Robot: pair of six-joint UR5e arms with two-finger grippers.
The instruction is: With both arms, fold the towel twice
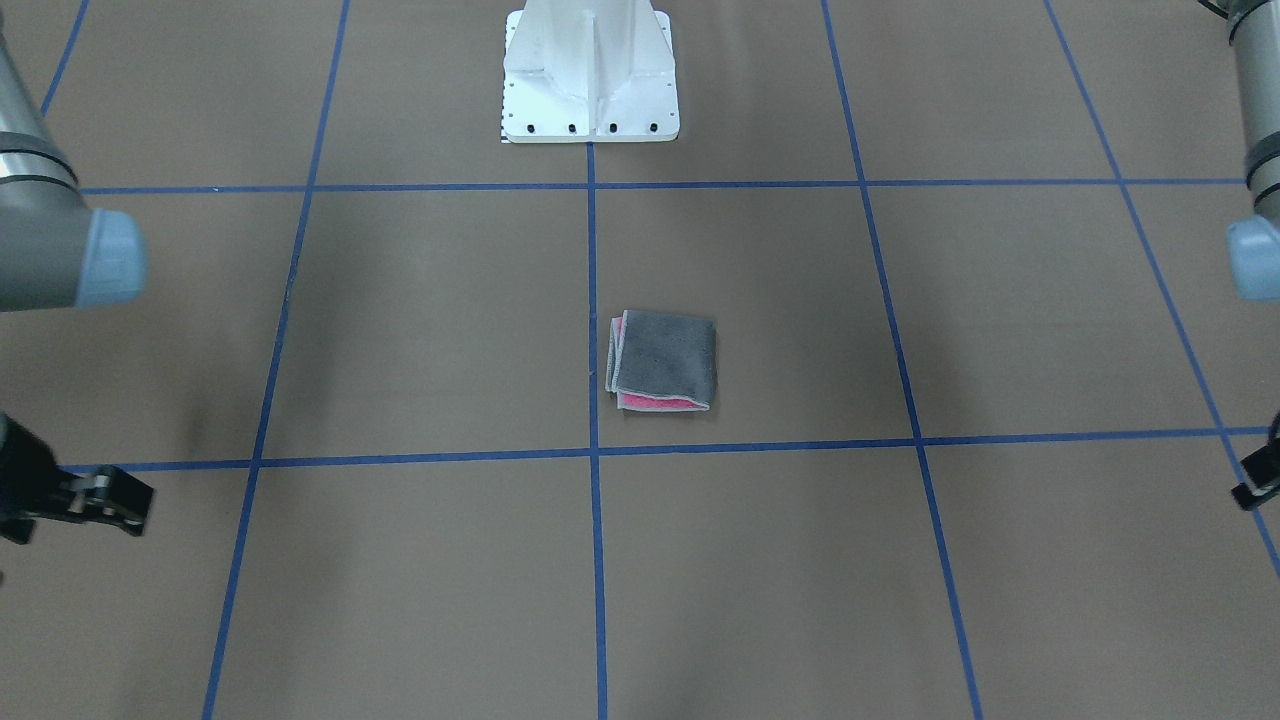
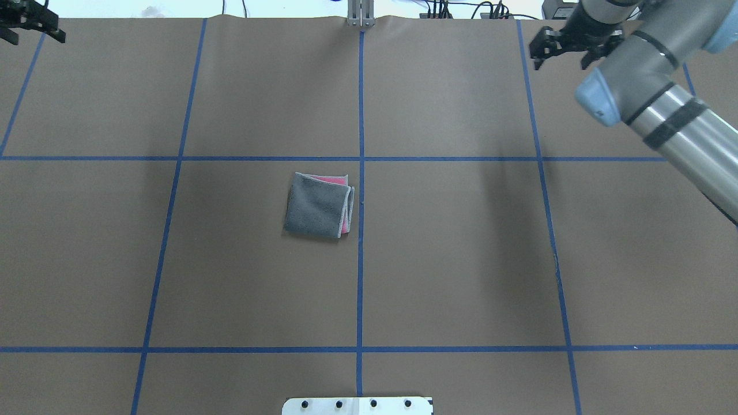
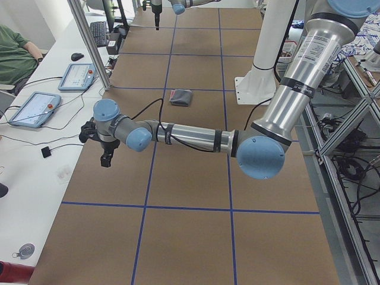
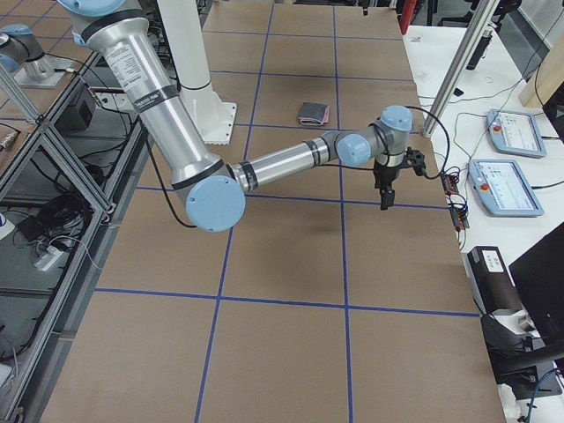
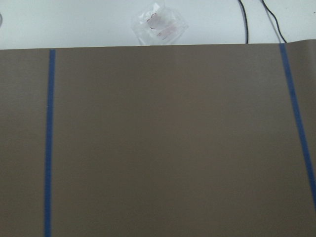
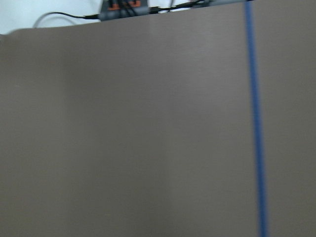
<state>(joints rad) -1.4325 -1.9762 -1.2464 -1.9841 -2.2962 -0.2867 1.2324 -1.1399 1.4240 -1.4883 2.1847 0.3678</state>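
Front-facing: the towel (image 1: 662,360) lies folded into a small square on the table (image 1: 400,330). Its grey face is up, pink shows along its lower edge, and it sits just right of the centre blue line (image 1: 592,250). The right gripper (image 1: 105,497) and left gripper (image 1: 1255,485) hang at opposite edges, well apart from it.

Overhead: both grippers sit at the far corners, and I cannot tell how wide their jaws stand.

Side views: the towel lies near the white pedestal (image 3: 255,89). Each gripper points down, holding and touching nothing.

Wrist views: brown table and blue lines, with white desk and cables beyond the edge.
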